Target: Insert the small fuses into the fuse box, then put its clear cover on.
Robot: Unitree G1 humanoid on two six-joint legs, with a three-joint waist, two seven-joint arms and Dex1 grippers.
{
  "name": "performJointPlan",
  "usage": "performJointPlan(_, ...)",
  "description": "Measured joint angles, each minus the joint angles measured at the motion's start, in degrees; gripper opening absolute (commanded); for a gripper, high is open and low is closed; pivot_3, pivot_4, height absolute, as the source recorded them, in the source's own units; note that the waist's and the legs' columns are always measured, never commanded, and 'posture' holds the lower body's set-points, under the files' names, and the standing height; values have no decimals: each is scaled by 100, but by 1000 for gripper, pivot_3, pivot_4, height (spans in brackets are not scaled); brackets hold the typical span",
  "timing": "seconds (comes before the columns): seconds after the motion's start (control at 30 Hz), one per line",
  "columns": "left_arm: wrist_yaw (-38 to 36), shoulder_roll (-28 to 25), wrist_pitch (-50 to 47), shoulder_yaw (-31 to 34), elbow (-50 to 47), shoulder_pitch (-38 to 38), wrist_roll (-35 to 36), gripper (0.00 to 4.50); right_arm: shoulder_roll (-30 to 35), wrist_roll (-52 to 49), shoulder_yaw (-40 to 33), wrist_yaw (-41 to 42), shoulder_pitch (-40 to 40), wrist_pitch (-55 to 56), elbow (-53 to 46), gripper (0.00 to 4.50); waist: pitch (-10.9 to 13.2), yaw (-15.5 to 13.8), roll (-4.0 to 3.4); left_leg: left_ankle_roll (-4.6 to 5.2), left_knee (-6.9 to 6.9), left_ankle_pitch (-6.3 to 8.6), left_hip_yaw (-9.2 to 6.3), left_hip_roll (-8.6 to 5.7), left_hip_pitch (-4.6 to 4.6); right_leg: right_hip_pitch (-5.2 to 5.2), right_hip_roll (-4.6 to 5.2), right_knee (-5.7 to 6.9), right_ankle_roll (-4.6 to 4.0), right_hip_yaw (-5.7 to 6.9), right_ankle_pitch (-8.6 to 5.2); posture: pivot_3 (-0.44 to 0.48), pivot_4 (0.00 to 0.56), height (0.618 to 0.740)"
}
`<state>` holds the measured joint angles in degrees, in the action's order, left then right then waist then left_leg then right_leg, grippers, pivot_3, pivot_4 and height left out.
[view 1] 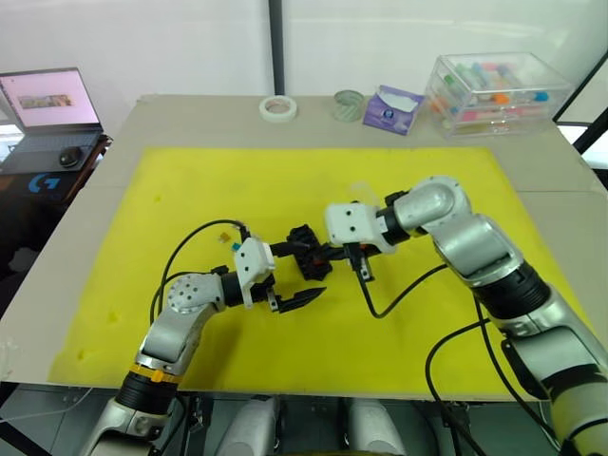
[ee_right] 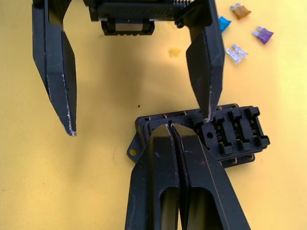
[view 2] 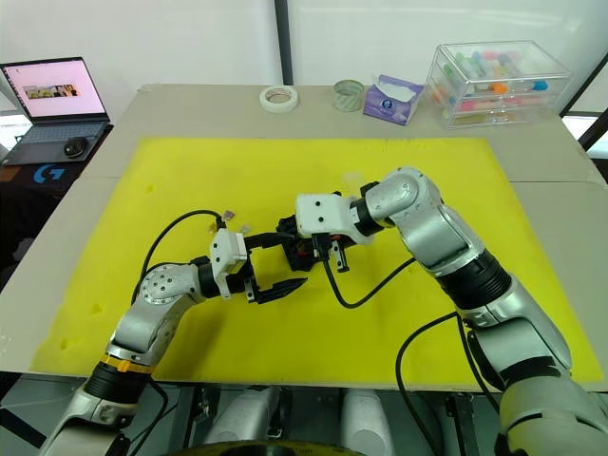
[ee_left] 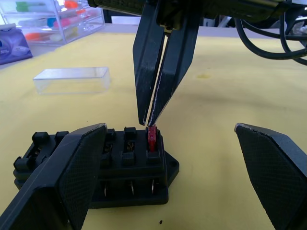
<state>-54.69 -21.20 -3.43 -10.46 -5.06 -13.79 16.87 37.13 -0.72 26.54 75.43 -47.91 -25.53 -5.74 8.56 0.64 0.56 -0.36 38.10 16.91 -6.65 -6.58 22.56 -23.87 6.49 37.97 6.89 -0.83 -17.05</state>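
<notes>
The black fuse box (ee_left: pixel 124 167) lies in the middle of the yellow mat (view 1: pixel 190 190). A red fuse (ee_left: pixel 152 138) stands in its end slot. My right gripper (ee_left: pixel 149 122) is shut, and its tips rest on the top of that fuse. My left gripper (view 1: pixel 312 271) is open, one finger (ee_right: pixel 207 72) at the box's middle, the other out past its end. Loose fuses lie beside the box on the left gripper's side: teal (ee_right: pixel 223 23), orange (ee_right: pixel 240 9), purple (ee_right: pixel 263 33) and clear grey (ee_right: pixel 236 52). The clear cover (ee_left: pixel 72 79) lies on the mat just beyond the box.
Along the table's far edge stand a white tape roll (view 1: pixel 277 107), a greenish tape roll (view 1: pixel 349 104), a purple tissue pack (view 1: pixel 391 107) and a large clear box of coloured tubes (view 1: pixel 494 90). A laptop (view 1: pixel 47 104) sits off the table's left side. Black cables loop from both wrists.
</notes>
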Motion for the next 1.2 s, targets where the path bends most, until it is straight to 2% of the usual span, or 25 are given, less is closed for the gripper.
performJointPlan(1.2,18,-11,-16,0,-2,23,0,4500,-20,333,128,-141,204,725,186,31,0,2,0,0,1,0,0,1,-3,4,-1,0,0,1,0,0,150,740)
